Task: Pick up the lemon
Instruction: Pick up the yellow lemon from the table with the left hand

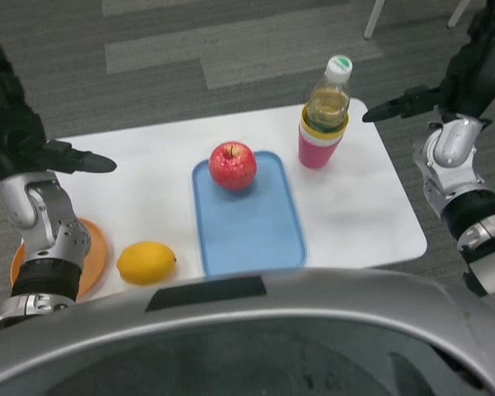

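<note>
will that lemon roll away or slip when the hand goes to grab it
The lemon looks rounded and lies bare on the white table, so a sideways nudge would probably set it rolling. Its skin looks smooth, so it may slip. It seems firm enough to hold its shape. The left hand hovers nearest, open.

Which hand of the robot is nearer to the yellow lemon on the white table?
Left. The left hand hovers above-left of the yellow lemon; the right hand is raised far across the table.
</note>
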